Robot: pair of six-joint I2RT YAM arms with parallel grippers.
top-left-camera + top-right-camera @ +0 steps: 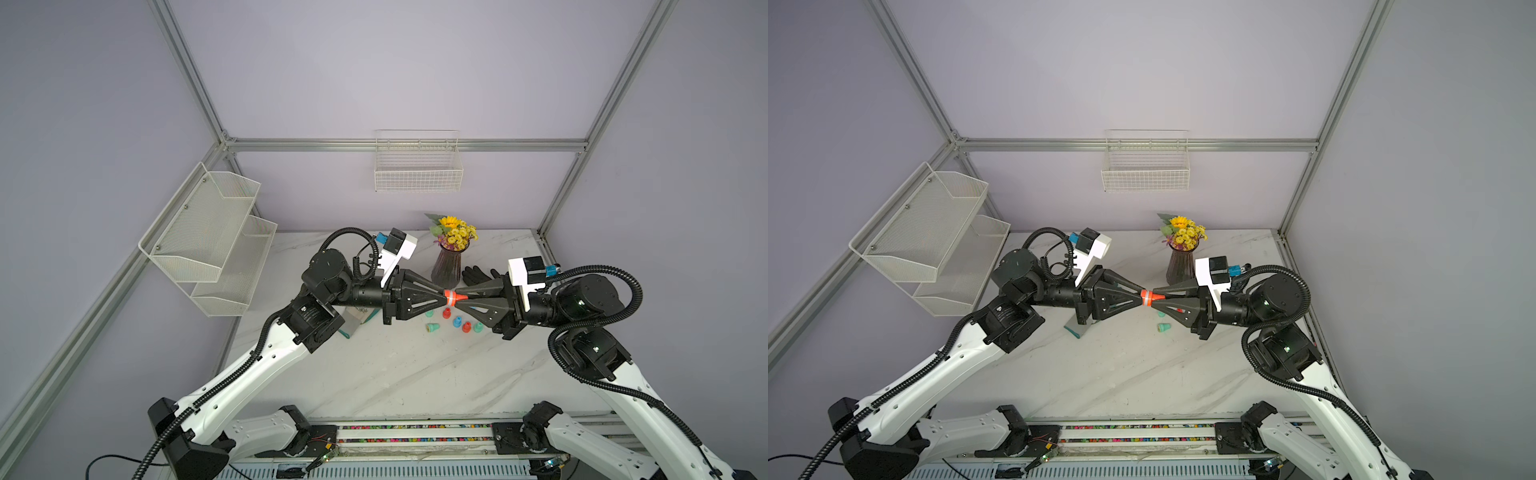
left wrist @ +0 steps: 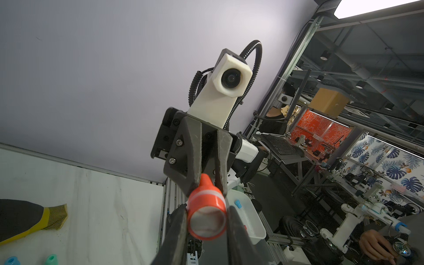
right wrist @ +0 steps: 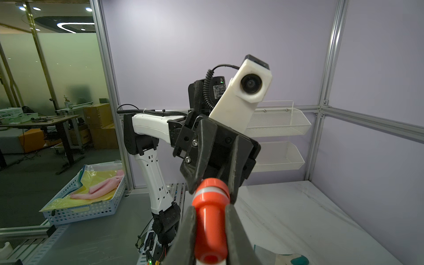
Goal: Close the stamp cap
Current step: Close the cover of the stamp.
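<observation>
An orange stamp (image 1: 456,296) hangs in the air above the table, held from both ends in both top views. My left gripper (image 1: 445,295) is shut on its wide end, the stamp cap (image 2: 207,206), whose pale round face points at the left wrist camera. My right gripper (image 1: 465,297) is shut on the narrow orange handle (image 3: 210,229). A thin white band (image 3: 211,190) shows between cap and body. In the right wrist view the left gripper (image 3: 212,185) faces me from across the stamp. The two grippers point tip to tip, nearly in one line.
Several small stamps, green (image 1: 432,328), red (image 1: 446,313) and blue (image 1: 457,321), stand on the marble table (image 1: 395,374) below the grippers. A vase of flowers (image 1: 446,266) and a black glove (image 1: 476,274) lie just behind. A wire basket (image 1: 417,166) and mesh shelves (image 1: 216,237) hang on the walls.
</observation>
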